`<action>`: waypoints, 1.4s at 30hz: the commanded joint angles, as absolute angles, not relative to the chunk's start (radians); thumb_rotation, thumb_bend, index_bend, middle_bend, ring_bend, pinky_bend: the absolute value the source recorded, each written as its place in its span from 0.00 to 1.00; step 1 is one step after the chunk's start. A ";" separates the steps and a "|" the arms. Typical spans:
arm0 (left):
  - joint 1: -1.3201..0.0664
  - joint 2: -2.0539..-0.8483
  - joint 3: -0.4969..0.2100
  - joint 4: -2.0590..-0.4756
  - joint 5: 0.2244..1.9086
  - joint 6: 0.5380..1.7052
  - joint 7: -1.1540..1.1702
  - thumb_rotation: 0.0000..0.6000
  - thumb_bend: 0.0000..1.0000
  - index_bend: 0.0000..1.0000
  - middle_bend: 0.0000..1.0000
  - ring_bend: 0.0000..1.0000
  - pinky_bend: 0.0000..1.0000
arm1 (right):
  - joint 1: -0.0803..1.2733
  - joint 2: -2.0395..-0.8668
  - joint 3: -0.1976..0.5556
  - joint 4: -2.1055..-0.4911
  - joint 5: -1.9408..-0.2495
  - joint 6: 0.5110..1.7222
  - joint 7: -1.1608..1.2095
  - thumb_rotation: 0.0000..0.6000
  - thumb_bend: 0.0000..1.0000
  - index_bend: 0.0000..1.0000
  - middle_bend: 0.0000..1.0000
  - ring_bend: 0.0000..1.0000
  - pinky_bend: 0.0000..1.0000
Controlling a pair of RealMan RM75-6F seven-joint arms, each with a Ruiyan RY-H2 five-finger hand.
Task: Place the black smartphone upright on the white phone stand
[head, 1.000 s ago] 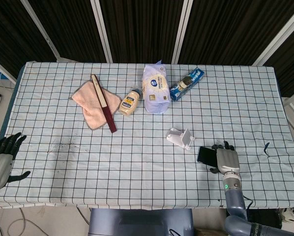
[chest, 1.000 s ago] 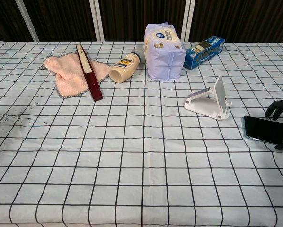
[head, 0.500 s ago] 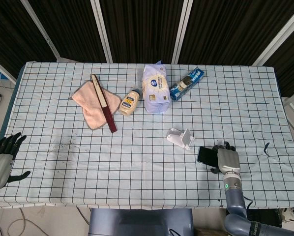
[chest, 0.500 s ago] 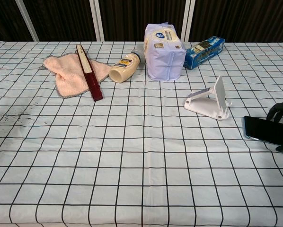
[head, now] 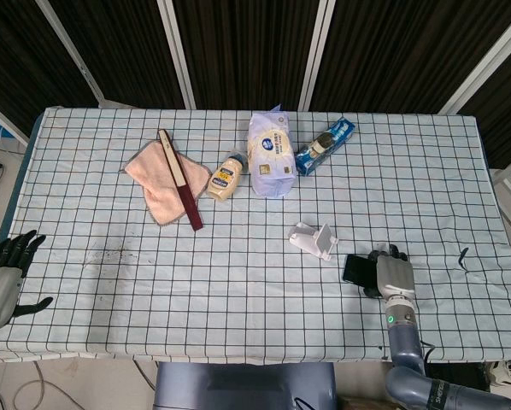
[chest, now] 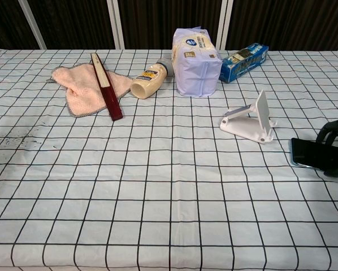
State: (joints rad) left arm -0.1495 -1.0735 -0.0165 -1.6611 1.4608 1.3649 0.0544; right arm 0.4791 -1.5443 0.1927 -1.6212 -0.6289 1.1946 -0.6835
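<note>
The black smartphone (head: 355,269) (chest: 307,153) lies flat near the table's front right, its left end sticking out from under my right hand (head: 394,275) (chest: 336,149). That hand covers the phone's right part, with fingers curled over the far edge and the thumb against the near edge, gripping it. The white phone stand (head: 314,241) (chest: 251,121) stands a short way left of and beyond the phone, with nothing on it. My left hand (head: 3,278) hangs off the table's front left corner, fingers apart and holding nothing.
At the back lie a pink cloth (head: 163,181) with a dark red flat case (head: 180,179) across it, a mayonnaise bottle (head: 226,178) on its side, a white bag (head: 270,154) and a blue packet (head: 324,146). The checked tablecloth (head: 238,282) covers the table.
My right hand's fingers and thumb have closed in on the phone's edges. The phone has shifted very slightly. The left hand has not moved.
</note>
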 commanded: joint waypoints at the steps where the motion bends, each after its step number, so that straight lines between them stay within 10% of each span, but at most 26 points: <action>1: -0.150 -1.073 -0.017 -1.661 1.460 1.364 0.055 1.00 0.00 0.00 0.00 0.00 0.00 | 0.482 -1.549 0.190 -1.614 -0.623 1.193 -0.682 1.00 0.27 0.34 0.32 0.06 0.14; 20: -0.149 -1.073 -0.016 -1.663 1.460 1.366 0.056 1.00 0.00 0.00 0.00 0.00 0.00 | 0.478 -1.549 0.162 -1.595 -0.637 1.189 -0.653 1.00 0.50 0.64 0.62 0.42 0.14; 42: -0.147 -1.075 -0.015 -1.667 1.459 1.369 0.060 1.00 0.00 0.00 0.00 0.00 0.00 | 0.419 -1.413 0.210 -1.758 -0.739 1.194 -0.430 1.00 0.55 0.65 0.63 0.43 0.14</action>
State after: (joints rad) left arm -0.1467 -1.0750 -0.0150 -1.6665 1.4594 1.3693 0.0601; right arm 0.4334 -1.4404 0.1899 -1.7234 -0.7295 1.1965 -0.4711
